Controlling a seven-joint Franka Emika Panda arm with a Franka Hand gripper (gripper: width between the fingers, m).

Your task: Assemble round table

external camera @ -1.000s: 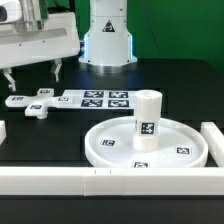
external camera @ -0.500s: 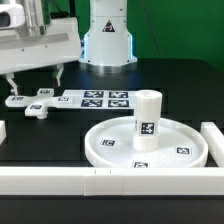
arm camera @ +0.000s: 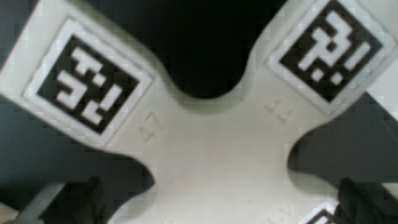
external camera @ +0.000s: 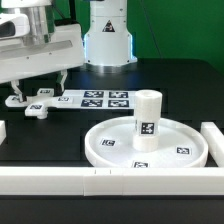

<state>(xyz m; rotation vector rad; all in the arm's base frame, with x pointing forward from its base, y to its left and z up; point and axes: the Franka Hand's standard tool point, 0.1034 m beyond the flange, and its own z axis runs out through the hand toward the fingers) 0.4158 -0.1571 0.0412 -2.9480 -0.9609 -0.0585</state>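
Nearest in the exterior view: long white bars [external camera: 45,182] edging the black table [external camera: 185,95]. Just behind: round disc [external camera: 175,135], rim up, flat on the table. Carries the cylinder leg [external camera: 146,120] upright near its middle, seemingly already seated. Farther back: marker board [external camera: 100,98], and just beside it, toward the exterior view's left, the cross-shaped foot [external camera: 35,104], lying loose, well apart from the disc. Directly over that foot: gripper [external camera: 38,88], jaws spread wide, nothing between them, one finger to either side of the cross. From the wrist: foot filling the picture, two tagged arms spreading away, fingertips [arm camera: 63,200] flanking the waist; cannot tell whether touching. Farthest back: arm's base [external camera: 108,40].

Step in hand, by judgement: picking up the foot, the last loose part. Calls next for lowering until the pads bracket the cross's narrow waist, closing squarely, lifting level, then carrying across to the leg's top for mating.
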